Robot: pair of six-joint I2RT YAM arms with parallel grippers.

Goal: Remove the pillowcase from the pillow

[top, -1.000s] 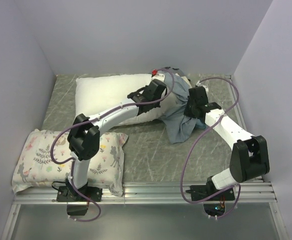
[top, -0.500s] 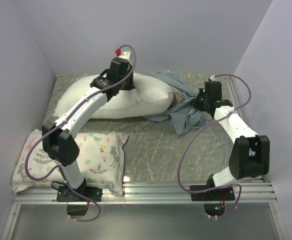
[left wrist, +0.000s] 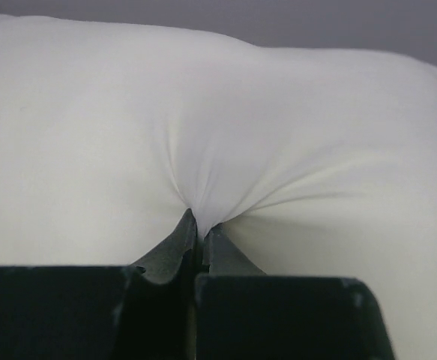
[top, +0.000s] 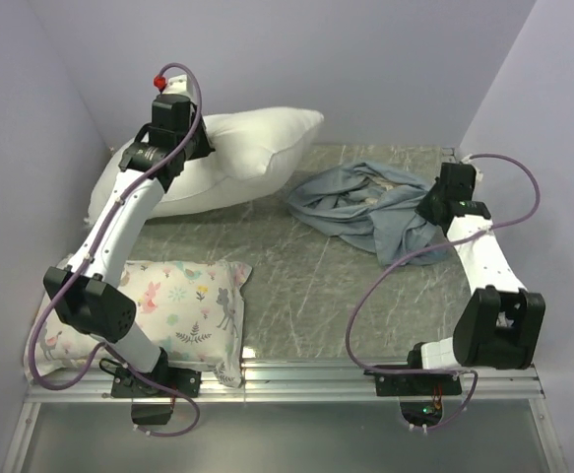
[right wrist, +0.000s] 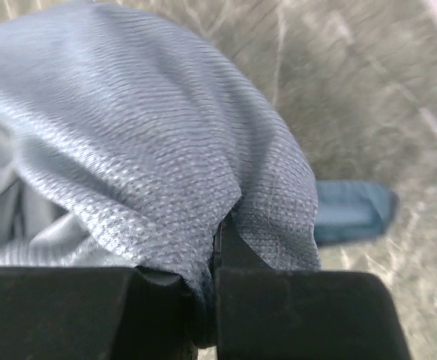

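Observation:
The plain white pillow is bare and lifted at the back left, its right end in the air. My left gripper is shut on a pinch of the pillow's cloth. The blue-grey pillowcase lies crumpled on the table at the right, off the pillow. My right gripper is shut on a fold of the pillowcase at its right edge, the fabric draped over the fingers.
A white pillow printed with flowers and animals lies at the front left by the left arm's base. Lilac walls close in the left, back and right. A metal rail runs along the near edge. Grey marbled tabletop shows in the middle.
The left gripper has pulled the white pillow up and to the back left, fully out of the pillowcase. The right gripper has drawn the pillowcase to the right, where it now lies loose.

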